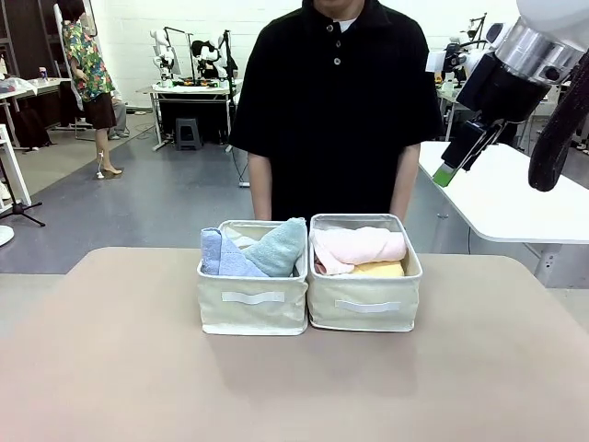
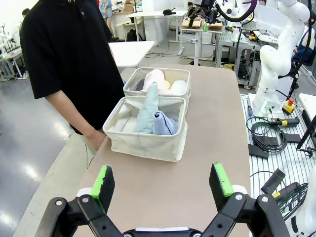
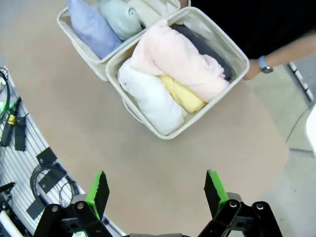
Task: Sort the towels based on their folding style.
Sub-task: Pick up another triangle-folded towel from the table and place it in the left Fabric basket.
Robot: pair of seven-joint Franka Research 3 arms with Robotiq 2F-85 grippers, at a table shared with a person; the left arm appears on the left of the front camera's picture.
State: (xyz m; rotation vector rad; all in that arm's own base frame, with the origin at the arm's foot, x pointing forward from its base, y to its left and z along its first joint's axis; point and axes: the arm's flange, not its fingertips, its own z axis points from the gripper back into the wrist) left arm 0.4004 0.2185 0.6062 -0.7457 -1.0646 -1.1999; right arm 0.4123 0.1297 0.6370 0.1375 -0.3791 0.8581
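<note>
While both arms hang clear of the table, the scene reads as follows:
Baskets: two cream fabric baskets sit side by side, walls touching, near the far edge in front of the person [image 1: 336, 101]
Left basket [image 1: 252, 313]: holds the lavender-blue towel [image 1: 219, 258] and the grey-green towel [image 1: 279, 245], both cone-folded, leaning against each other
Right basket [image 1: 365, 313]: holds the pink towel [image 1: 359, 247] lying across the top, the yellow towel [image 1: 379, 269] under it; the right wrist view also shows the white towel [image 3: 148, 98] along one wall and the dark grey towel [image 3: 207, 52] against the opposite wall
Left gripper [image 2: 163, 185]: jaws spread wide, nothing between the pads, above bare tabletop off the left basket's end
Right gripper [image 3: 154, 190]: jaws spread wide, empty, raised high over the table's right side
Table [image 1: 138, 368]: tan top, rounded corners; wide bare surface on the near side and on both flanks of the baskets
Far edge: the person's hands hang just behind the baskets, little room there
Side edges: floor cables and hardware lie beyond the table's side edge in both wrist views
</note>
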